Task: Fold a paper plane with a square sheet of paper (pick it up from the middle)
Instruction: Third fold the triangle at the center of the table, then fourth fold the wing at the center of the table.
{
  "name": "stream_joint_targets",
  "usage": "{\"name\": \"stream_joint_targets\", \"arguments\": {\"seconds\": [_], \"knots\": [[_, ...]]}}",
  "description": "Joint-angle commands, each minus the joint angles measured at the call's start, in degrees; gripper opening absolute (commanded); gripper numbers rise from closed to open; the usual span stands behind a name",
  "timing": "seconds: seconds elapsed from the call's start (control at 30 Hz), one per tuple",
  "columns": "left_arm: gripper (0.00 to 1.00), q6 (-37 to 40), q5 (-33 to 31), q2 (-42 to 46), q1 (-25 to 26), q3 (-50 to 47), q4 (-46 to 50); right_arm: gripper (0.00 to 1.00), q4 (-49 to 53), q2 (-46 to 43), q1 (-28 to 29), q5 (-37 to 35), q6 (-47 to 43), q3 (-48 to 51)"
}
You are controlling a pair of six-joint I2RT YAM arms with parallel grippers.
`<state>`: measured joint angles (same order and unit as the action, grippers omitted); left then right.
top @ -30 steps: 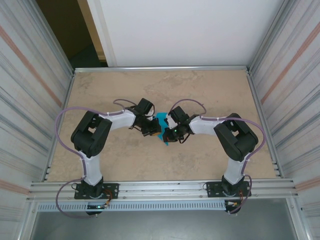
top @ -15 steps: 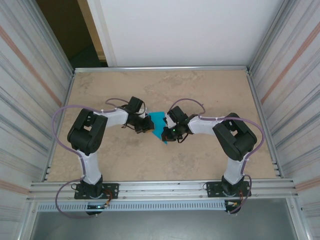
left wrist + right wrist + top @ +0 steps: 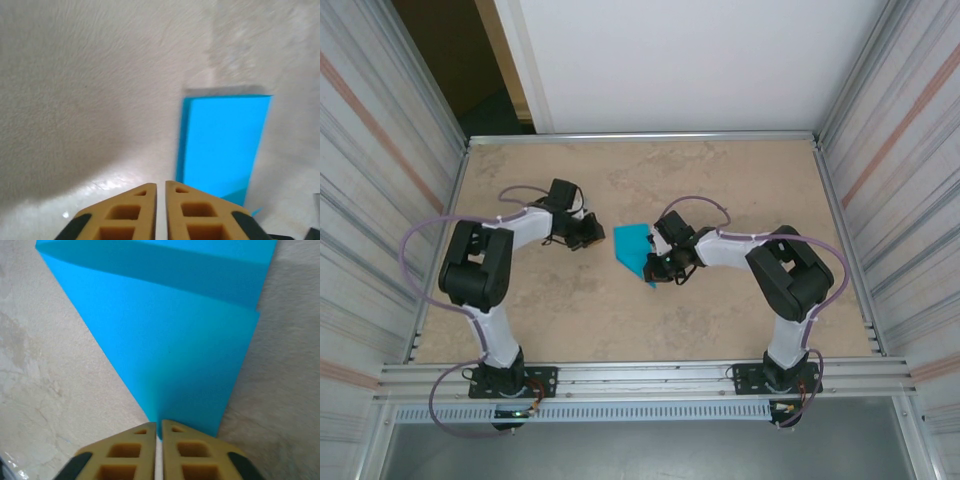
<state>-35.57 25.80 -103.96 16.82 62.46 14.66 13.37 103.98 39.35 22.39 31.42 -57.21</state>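
Paper plane (image 3: 632, 244) plain teal; R gripper (image 3: 159, 426) clenched on its tip, L gripper (image 3: 161, 186) clenched, apart.

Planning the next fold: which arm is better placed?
Right, probably: the right gripper is shut at the tip of the folded paper, while the left gripper, shut, sits apart from it.

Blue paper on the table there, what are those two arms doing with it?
They are folding a paper plane. The blue paper lies on the table, already creased into a pointed shape. The right gripper is closed at its narrow tip, apparently pinching it. The left gripper, fingers shut, is beside the paper, not touching it.
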Motion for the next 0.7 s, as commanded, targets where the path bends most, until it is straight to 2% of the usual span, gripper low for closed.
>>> {"name": "stream_joint_targets", "arguments": {"seconds": [0.0,0.1,0.17,0.33,0.67], "knots": [[0.19,-4.1,-0.5,6.0,0.2,-3.1,-1.9,0.19,-0.8,-6.2,-0.4,-3.1,3.3,-0.7],[0.26,-7.6,1.5,8.0,0.6,-6.8,-5.9,0.28,-5.8,-10.3,-0.4,-6.0,4.8,1.0],[0.31,-9.5,2.9,8.7,1.3,-8.7,-8.0,0.36,-3.3,-11.0,-0.5,-9.0,7.8,0.4],[0.38,-11.4,3.4,9.1,3.3,-10.6,-10.0,0.34,-1.1,-7.5,0.6,-6.7,8.3,-1.7],[0.47,-15.2,4.7,6.8,4.1,-12.7,-13.7,0.22,0.6,-0.2,0.4,-6.5,8.1,-5.8]]}}
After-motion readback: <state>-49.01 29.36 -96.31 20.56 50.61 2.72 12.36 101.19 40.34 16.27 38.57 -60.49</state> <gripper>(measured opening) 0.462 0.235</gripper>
